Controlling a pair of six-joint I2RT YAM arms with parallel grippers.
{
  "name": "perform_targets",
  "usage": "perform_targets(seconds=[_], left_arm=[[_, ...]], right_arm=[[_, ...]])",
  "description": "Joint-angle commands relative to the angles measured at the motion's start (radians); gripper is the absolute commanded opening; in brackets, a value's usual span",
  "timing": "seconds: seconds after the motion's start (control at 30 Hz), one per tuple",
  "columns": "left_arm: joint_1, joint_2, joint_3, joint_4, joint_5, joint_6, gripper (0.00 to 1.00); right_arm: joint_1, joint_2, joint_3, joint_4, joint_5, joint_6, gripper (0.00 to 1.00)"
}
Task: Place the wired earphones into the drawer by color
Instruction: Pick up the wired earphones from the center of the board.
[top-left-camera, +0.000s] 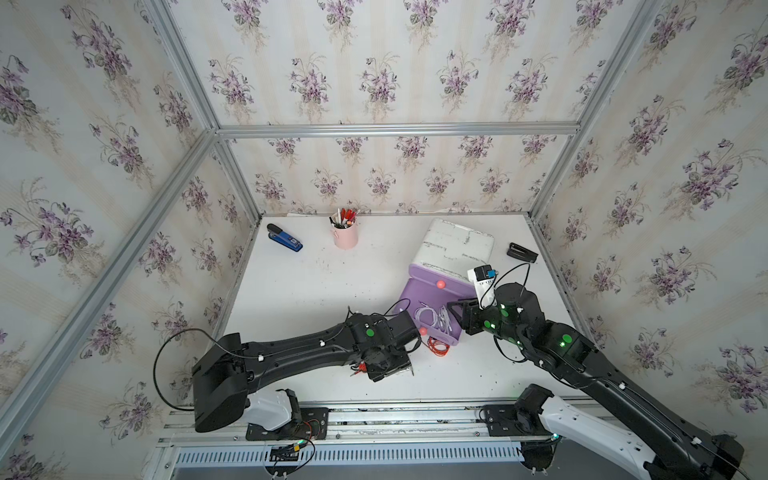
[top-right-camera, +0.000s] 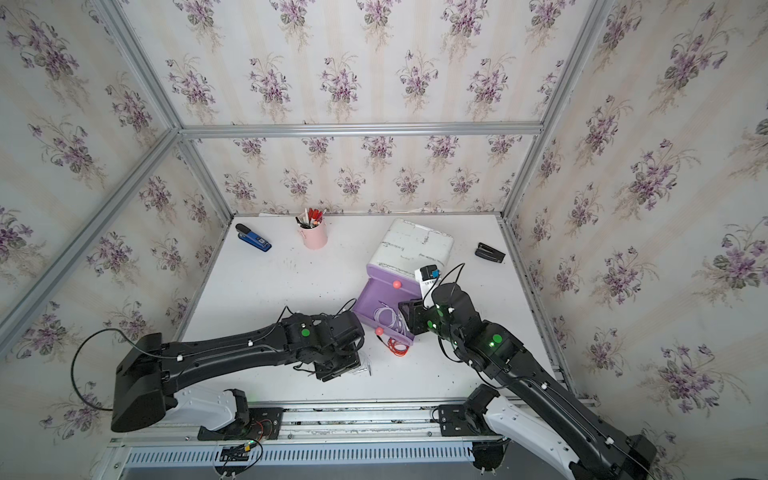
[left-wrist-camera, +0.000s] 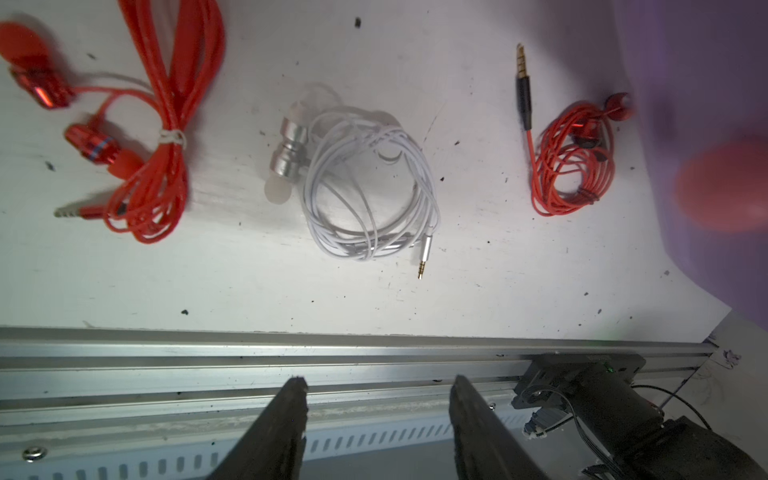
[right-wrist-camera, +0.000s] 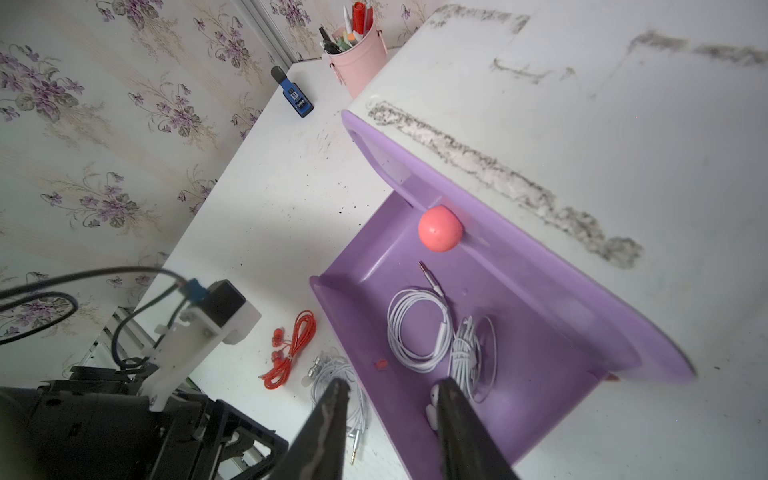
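The left gripper (left-wrist-camera: 379, 380) hangs spread and empty near a coiled white earphone bundle (left-wrist-camera: 370, 187), which lies on the white table (left-wrist-camera: 249, 282) between a thick red earphone bundle (left-wrist-camera: 158, 137) and a thin red earphone bundle (left-wrist-camera: 573, 162). The right gripper (right-wrist-camera: 394, 382), also spread and empty, hovers at the open purple plastic drawer (right-wrist-camera: 540, 332), which holds two white earphone coils (right-wrist-camera: 415, 328).

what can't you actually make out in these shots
- left gripper: jaws lost under its own wrist in both top views.
- upper drawer: closed, its front hides the contents.
- red speck in the open drawer: too small to identify, right wrist view.
- one red earphone bundle: cut off by the left wrist view's edge.
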Motion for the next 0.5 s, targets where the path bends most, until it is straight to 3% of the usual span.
perform_targets(seconds=[0.0,0.13,0.43,0.47], left_arm=[[-0.001,0.009,-0.043,-0.010,0.018,-0.133,0.58],[0.000,0.006,-0.096,0.001,0.004,-0.205,0.56],[0.011,0.108,-0.040,0.005,-0.024,-0.203,0.56],[0.012,0.116,-0.037,0.001,-0.025,-0.205,0.52]], right_arm=[[0.000,0.006,0.009,0.004,0.001,-0.007,0.40],[0.000,0.002,0.003,0.003,0.005,-0.014,0.40],[0.000,0.005,-0.012,0.006,0.009,-0.021,0.40],[0.000,0.005,-0.011,0.005,0.011,-0.023,0.40]])
